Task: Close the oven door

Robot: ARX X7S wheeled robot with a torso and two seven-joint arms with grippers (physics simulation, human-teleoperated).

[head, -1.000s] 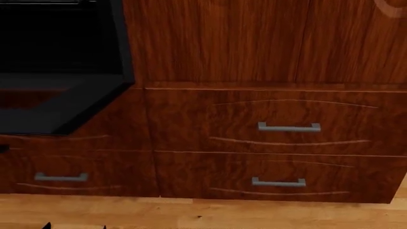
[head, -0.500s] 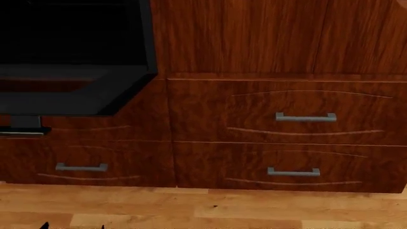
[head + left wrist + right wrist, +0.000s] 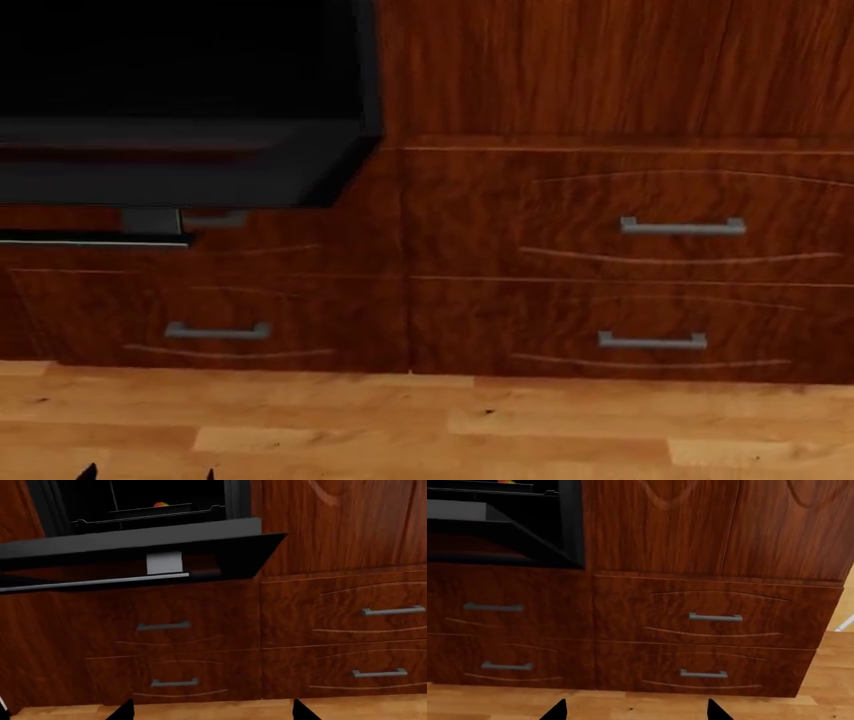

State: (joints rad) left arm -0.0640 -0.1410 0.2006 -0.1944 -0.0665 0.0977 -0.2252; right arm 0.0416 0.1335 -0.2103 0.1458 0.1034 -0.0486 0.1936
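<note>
Both grippers [image 3: 212, 711] [image 3: 635, 709] spread, low, well short of oven door [image 3: 133, 550].

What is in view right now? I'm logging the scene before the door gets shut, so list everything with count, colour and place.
Oven door: one, matte black, folded down open, sticking out from the cabinet front above the left drawers.
Door handle: one, thin silver bar on a grey mount, along the door's outer edge.
Oven cavity: one, black, behind the open door, with a dark rack; a small orange-red thing shows inside, too small to identify.
Drawer fronts: four, reddish-brown wood, two below the oven, two to the right, each with a short silver handle.
Upper cabinet panels: reddish-brown wood, right of the oven.
Floor: light wood planks, below the drawers.
Left gripper: black fingertips apart, holding nothing.
Right gripper: black fingertips apart, holding nothing.
</note>
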